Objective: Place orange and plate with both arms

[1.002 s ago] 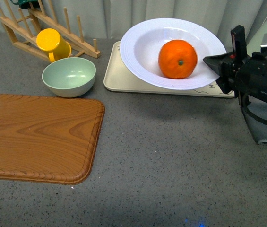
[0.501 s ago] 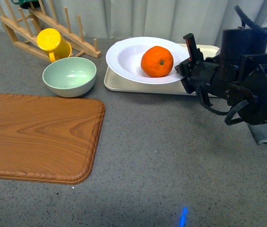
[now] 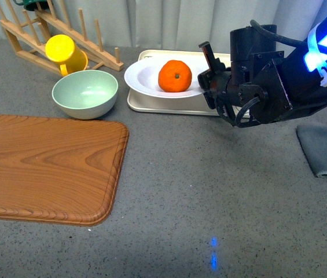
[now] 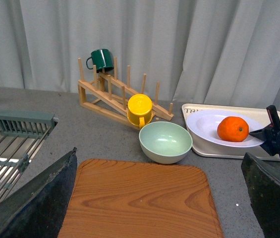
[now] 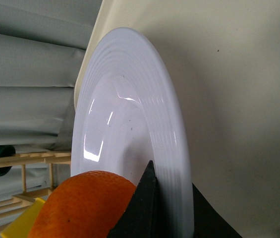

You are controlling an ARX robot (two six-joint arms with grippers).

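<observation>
The orange [image 3: 175, 76] lies in the deep centre of the pale white plate [image 3: 142, 77], which rests over the cream tray [image 3: 169, 105] at the back. My right gripper [image 3: 206, 78] is shut on the plate's right rim. The right wrist view shows one black finger inside the rim [image 5: 169, 129] beside the orange [image 5: 80, 203] and the other beneath it. In the left wrist view my left gripper [image 4: 159, 198] is open and holds nothing, held up short of the wooden board, far from the plate [image 4: 204, 124] and orange [image 4: 233, 129].
A wooden cutting board [image 3: 44, 168] fills the front left. A mint-green bowl [image 3: 85, 92], a yellow mug [image 3: 65, 52] and a wooden drying rack [image 3: 88, 35] stand behind it. A grey cloth [image 3: 325, 150] lies at the right. A sink grate [image 4: 11, 144] sits at far left.
My right arm has swung left and away, carrying the plate with the orange from a raised, tilted hold down to nearly level on the tray.
</observation>
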